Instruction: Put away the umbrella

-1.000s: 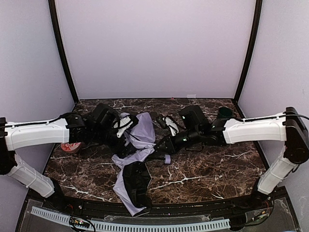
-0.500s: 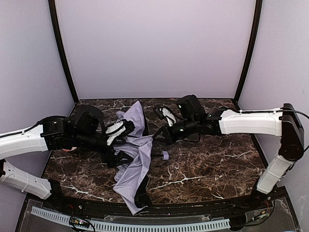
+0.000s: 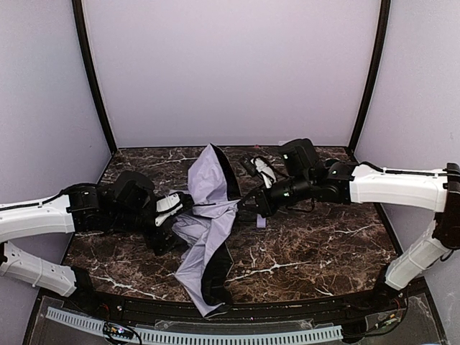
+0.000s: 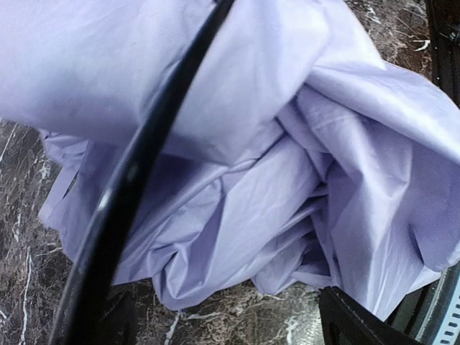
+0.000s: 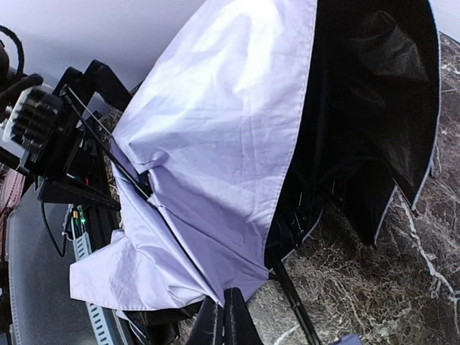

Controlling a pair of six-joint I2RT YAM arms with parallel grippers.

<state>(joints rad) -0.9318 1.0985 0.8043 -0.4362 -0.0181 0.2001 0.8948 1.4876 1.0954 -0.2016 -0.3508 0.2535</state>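
Two grippers met at the umbrella (image 3: 205,237), which lay half collapsed in the middle of the marble table (image 3: 316,251). One panel of its pale lavender cloth stood up toward the back wall, and the black lining (image 5: 366,93) showed on that panel's right side. The rest of the cloth trailed in a crumpled strip toward the near edge of the table and ended in a dark fold.

The left gripper (image 3: 172,212) sat low at the left side of the cloth, pointing into it. Its fingers (image 4: 352,323) were spread wide. Bunched cloth filled the space ahead of them, with no grip taken on it. A blurred black bar (image 4: 136,180) crossed the left wrist view diagonally, close to the lens; whether it was a rib or a cable could not be told.

The right gripper (image 3: 257,205) came in from the right, just beside the raised panel. Its fingers (image 5: 231,320) were pressed together at the lower hem of the cloth. Whether a fold or a rib was caught between them could not be told. The thin black shaft (image 5: 291,295) ran just beside those fingers, apart from them. The small lavender knob (image 3: 260,221) lay on the table right below that gripper.
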